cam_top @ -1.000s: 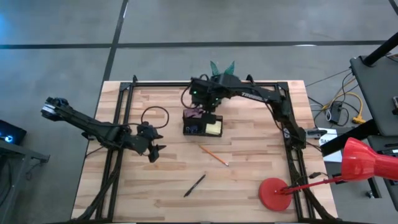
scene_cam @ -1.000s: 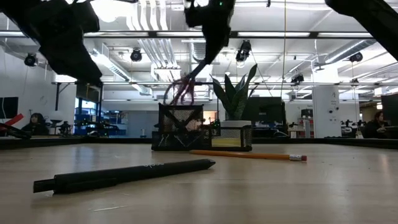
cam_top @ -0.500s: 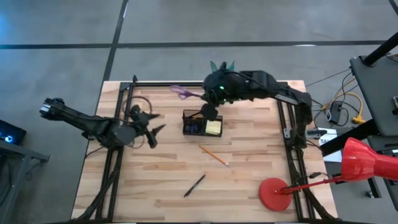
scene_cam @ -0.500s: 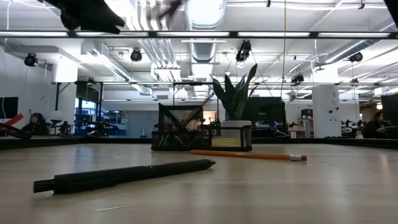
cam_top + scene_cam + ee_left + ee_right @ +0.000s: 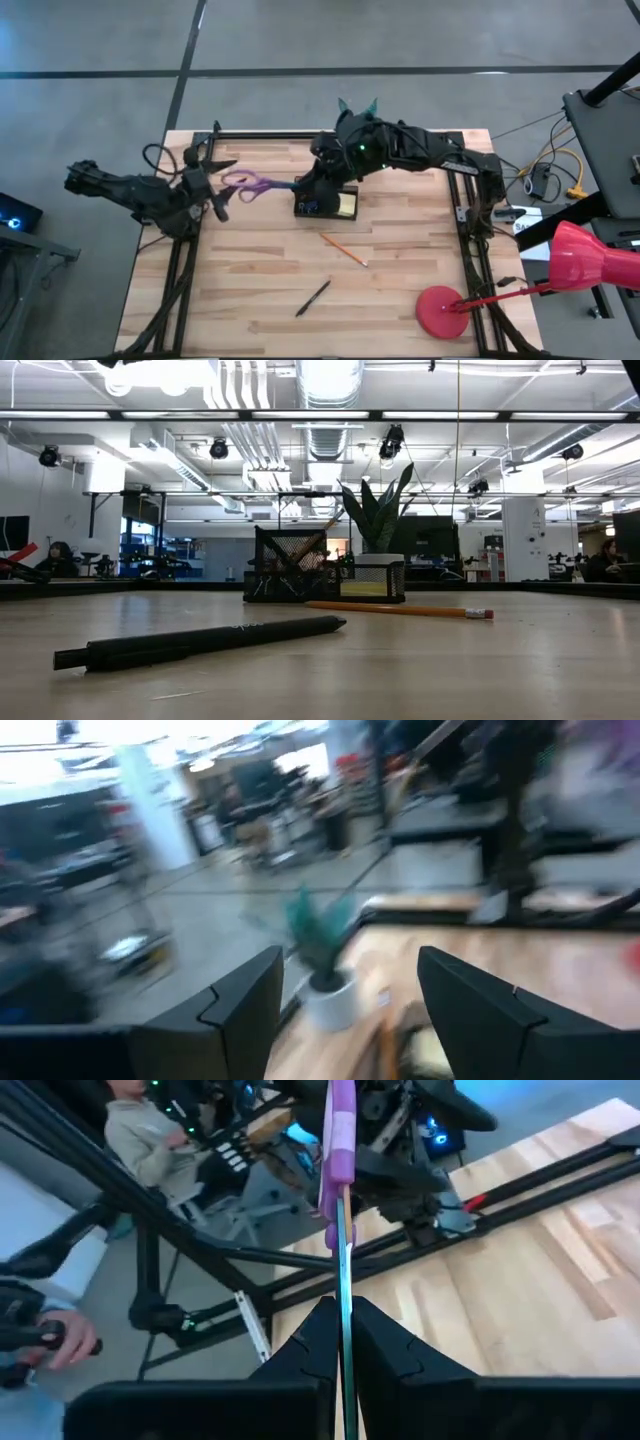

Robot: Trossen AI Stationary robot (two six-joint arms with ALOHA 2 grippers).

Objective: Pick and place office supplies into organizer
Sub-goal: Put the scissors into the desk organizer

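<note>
While right tool (image 5: 342,1342) pinches scissors (image 5: 252,185) by blades, left tool (image 5: 350,1000) open, blurred, organizer (image 5: 325,203) part hidden.

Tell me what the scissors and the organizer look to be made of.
Scissors: glossy purple handles, probably plastic; thin bright blade, likely metal, clamped in the right gripper.
Organizer: black see-through mesh walls, seemingly wire metal.

Even overhead light on the table (image 5: 400,290); ceiling lamps (image 5: 180,375) glare (low view); left wrist view motion-blurred.
</note>
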